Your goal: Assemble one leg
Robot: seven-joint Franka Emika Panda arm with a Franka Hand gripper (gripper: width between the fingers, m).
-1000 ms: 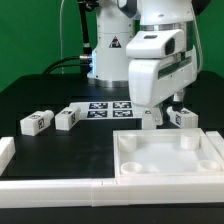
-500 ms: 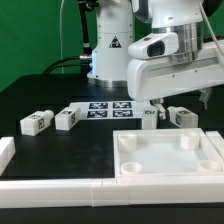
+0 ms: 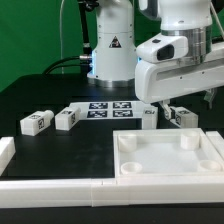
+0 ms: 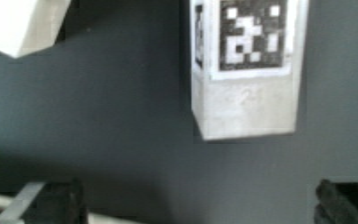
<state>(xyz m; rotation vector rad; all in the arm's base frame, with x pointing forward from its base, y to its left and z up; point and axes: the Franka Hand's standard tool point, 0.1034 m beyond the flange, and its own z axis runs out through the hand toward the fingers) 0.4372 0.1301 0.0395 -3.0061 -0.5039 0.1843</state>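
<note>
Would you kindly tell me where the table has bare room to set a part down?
The widest bare patch is black table bordered by the two legs at the exterior view's left, the panel and the front rail. Crowded: around the marker board and the two legs behind the panel.

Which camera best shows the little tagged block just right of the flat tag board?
The exterior view: the wrist view shows only the leg's end, its tag out of sight. The exterior view shows that leg small, on the exterior view's right of the marker board.
</note>
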